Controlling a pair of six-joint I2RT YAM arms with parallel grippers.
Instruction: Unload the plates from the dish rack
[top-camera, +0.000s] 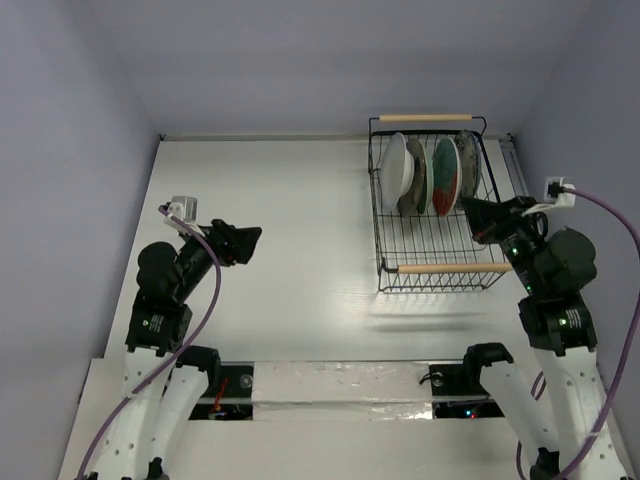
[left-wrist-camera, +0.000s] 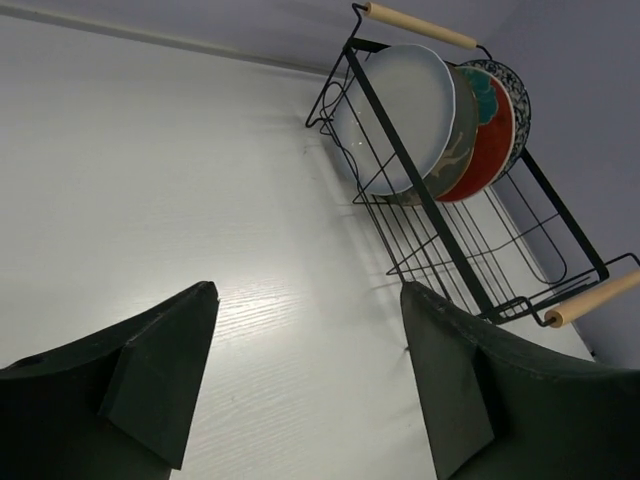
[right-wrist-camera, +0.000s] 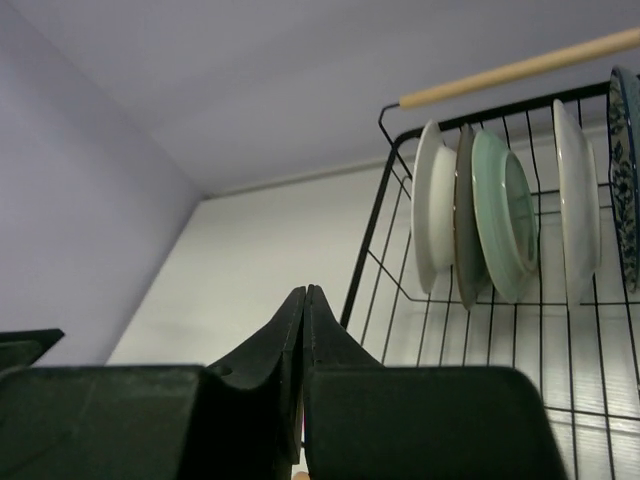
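Observation:
The black wire dish rack (top-camera: 379, 215) with two wooden handles stands at the back right of the table. Several plates stand on edge at its far end: white (top-camera: 394, 168), grey-brown (top-camera: 416, 180), teal-and-red-orange (top-camera: 446, 176), blue floral (top-camera: 469, 162). The right wrist view also shows a pale green plate (right-wrist-camera: 506, 215). My right gripper (top-camera: 464, 204) is shut and empty, above the rack just in front of the plates. My left gripper (top-camera: 254, 238) is open and empty over the table, well left of the rack (left-wrist-camera: 455, 255).
The rack's near wooden handle (top-camera: 440, 268) lies on the near side of the right gripper. The white table (top-camera: 290, 200) is walled by a grey back wall and side walls. The arm bases stand at the near edge.

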